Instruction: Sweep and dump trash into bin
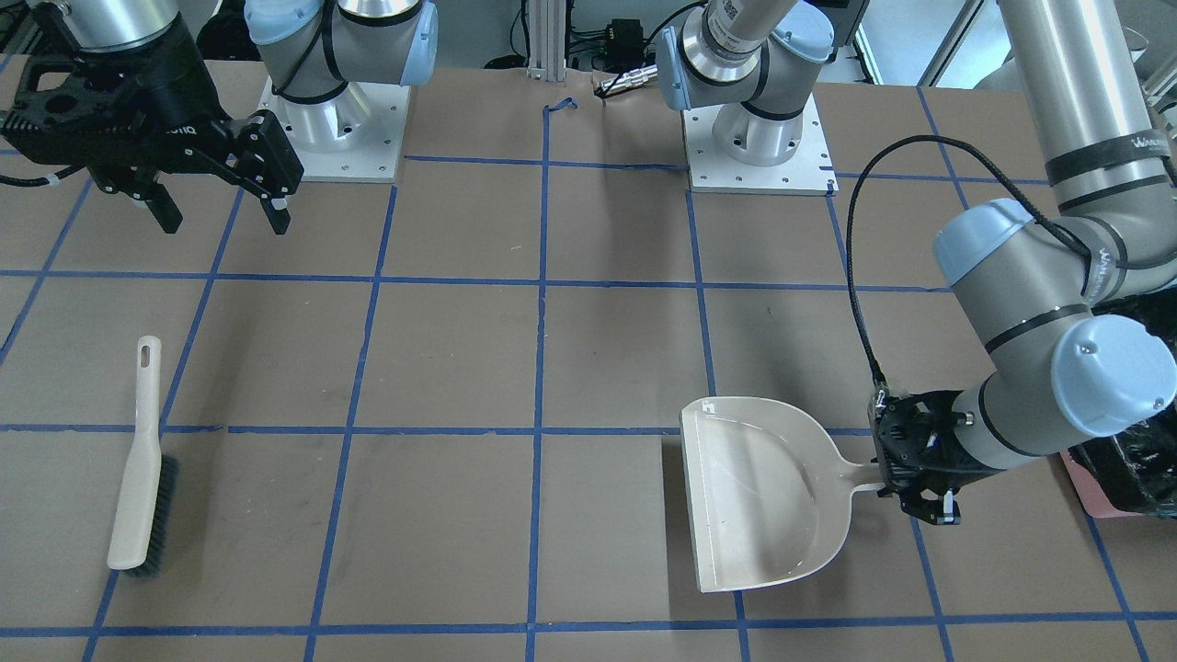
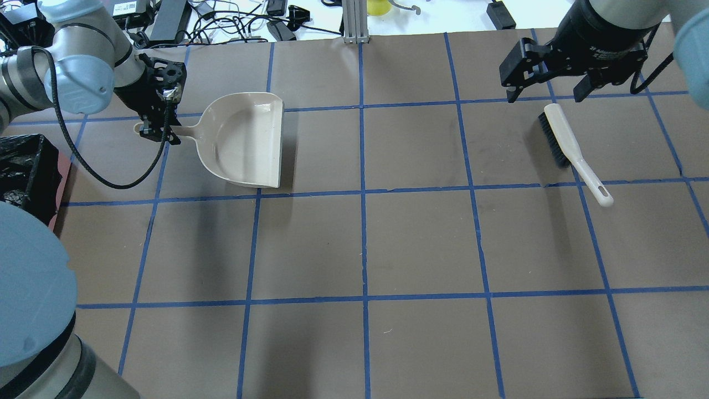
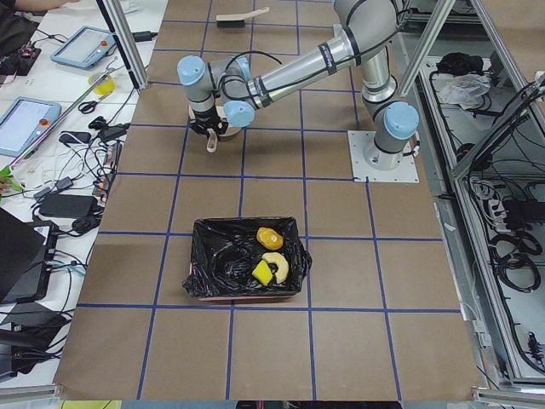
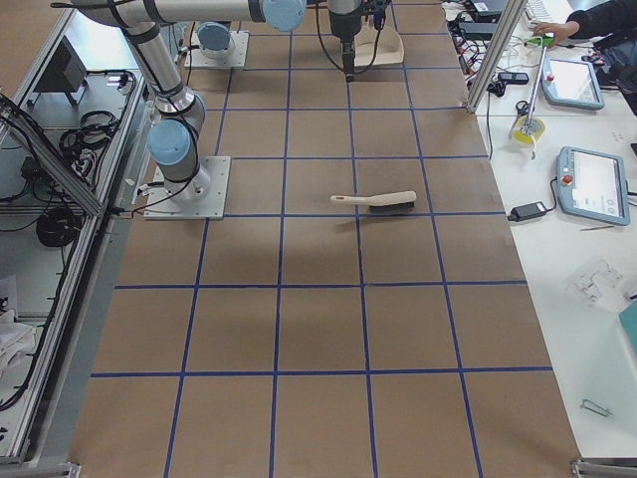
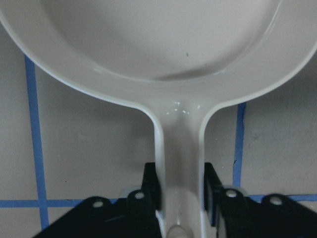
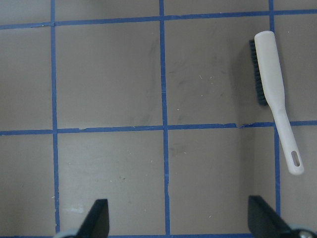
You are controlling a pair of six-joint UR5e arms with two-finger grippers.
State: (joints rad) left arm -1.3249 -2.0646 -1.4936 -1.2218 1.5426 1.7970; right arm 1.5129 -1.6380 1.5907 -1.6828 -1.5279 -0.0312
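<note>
left pincer (image 5: pixel 181 191) clamped on dustpan (image 2: pixel 243 138) handle, pan held above worktop (image 2: pixel 421 238) right ahead of it; bin (image 3: pixel 204 256) near, behind that pincer, all three trash (image 3: pixel 269 236) pieces inside it; right pincer (image 2: pixel 544 95) far across, fingers apart, raised off the worktop, brush (image 2: pixel 573 147) lying near it, not touching.

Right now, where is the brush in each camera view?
Front-facing: brush lower left.
Overhead: brush upper right.
Exterior left: brush top edge.
Exterior right: brush centre.
Left wrist: not visible.
Right wrist: brush upper right.
Shared landmark: blue tape line under its handle.
</note>
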